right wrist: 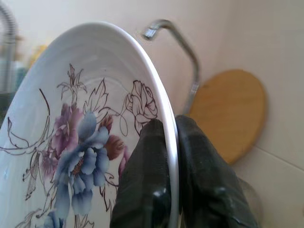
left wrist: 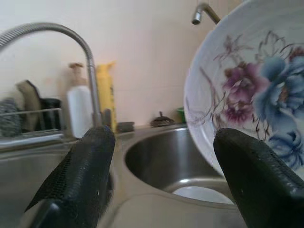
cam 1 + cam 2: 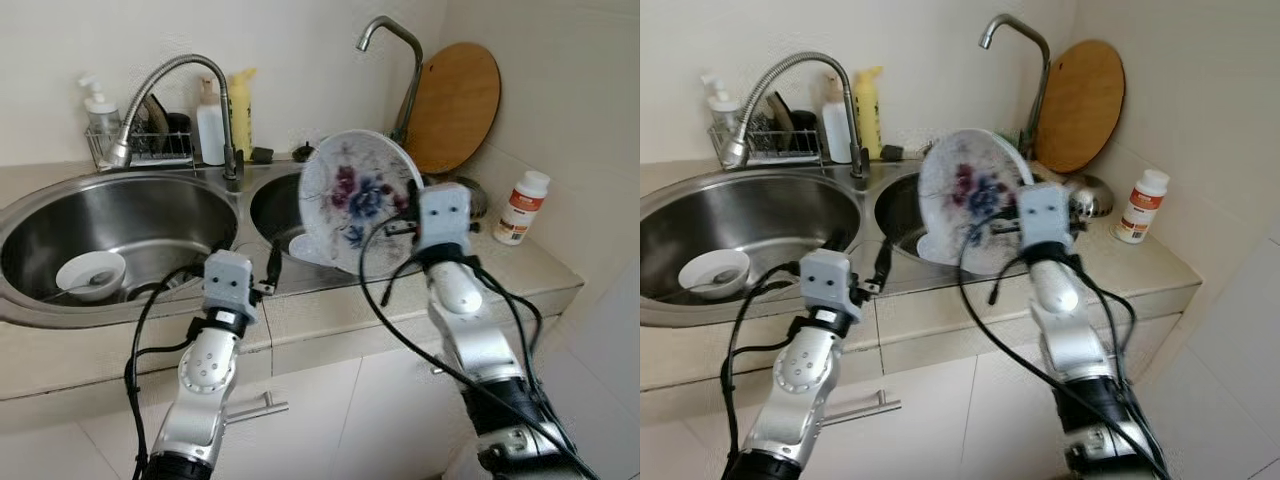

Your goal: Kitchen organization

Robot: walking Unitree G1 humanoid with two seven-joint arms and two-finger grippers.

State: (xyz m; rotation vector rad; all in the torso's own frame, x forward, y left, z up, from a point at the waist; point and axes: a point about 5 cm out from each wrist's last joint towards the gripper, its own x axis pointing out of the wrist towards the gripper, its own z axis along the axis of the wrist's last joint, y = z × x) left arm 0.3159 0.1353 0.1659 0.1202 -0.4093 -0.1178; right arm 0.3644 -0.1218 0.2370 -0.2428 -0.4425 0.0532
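Note:
My right gripper [image 3: 412,203] is shut on the rim of a white plate with blue and purple flowers [image 3: 355,195], holding it upright on edge over the right sink basin [image 3: 272,205]. In the right wrist view the two black fingers [image 1: 147,175] pinch the plate's rim [image 1: 164,118]. My left gripper [image 3: 272,262] stands open at the counter's front edge, by the divider between the basins, with nothing between its fingers [image 2: 80,175]. The plate [image 2: 247,95] rises close beside it.
A white bowl [image 3: 90,272] lies in the left basin [image 3: 120,215]. Two faucets [image 3: 170,85], a wire rack with bottles [image 3: 140,140], a round wooden board [image 3: 455,100] and a white bottle with a red label [image 3: 522,207] stand around the sinks.

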